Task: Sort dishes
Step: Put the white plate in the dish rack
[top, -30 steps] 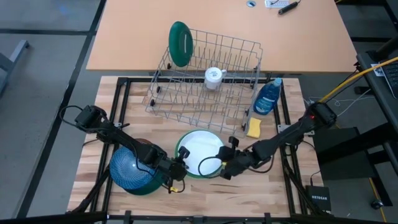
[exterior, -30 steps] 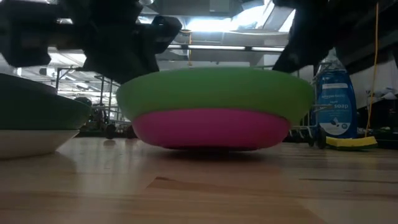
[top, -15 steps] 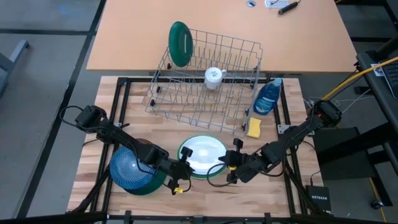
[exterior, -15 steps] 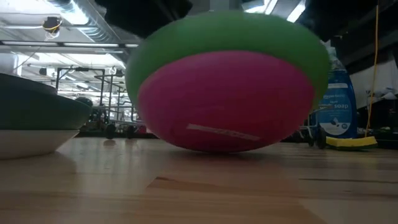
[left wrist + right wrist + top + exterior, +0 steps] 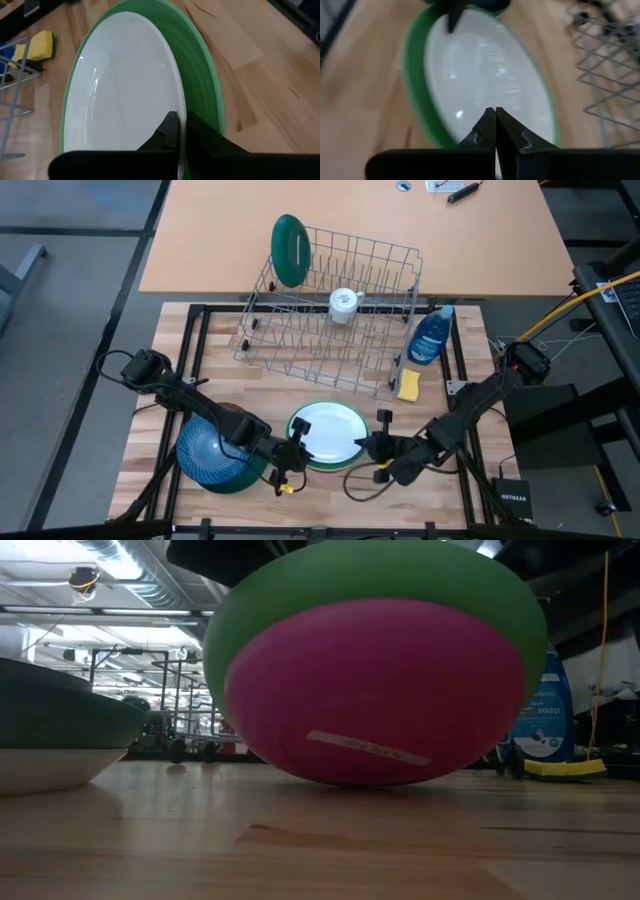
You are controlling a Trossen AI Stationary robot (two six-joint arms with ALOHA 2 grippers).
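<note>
A white plate (image 5: pixel 328 430) lies in a light green plate (image 5: pixel 296 423), with a pink dish (image 5: pixel 370 690) under both. The stack stands tilted near the table's front edge, its pink underside turned to the low view and its lowest part on the wood. My left gripper (image 5: pixel 178 131) is shut at the stack's left rim. My right gripper (image 5: pixel 493 116) is shut at the right rim. A blue dish (image 5: pixel 205 450) sits in a dark green bowl (image 5: pixel 235 480) at the front left. My left gripper has the white plate's rim (image 5: pixel 181 112) running into the gap between its two fingers, one over the white face, the other over the green plate. It comes slanting down from the table's left. My right gripper has its shut tips at the white plate's rim (image 5: pixel 470 125); I cannot tell whether it touches.
A wire dish rack (image 5: pixel 335 320) stands behind the stack, holding an upright dark green plate (image 5: pixel 290 248) and a white cup (image 5: pixel 343 303). A blue soap bottle (image 5: pixel 432 335) and a yellow sponge (image 5: pixel 408 385) sit to its right. Bare wood lies in front.
The stack lay flat a second ago and has tipped up, its near side raised until the pink underside faces the front. My left gripper rose a little with the rim. My right gripper swung toward the table's near edge and rolled, its tips staying at the right rim.
</note>
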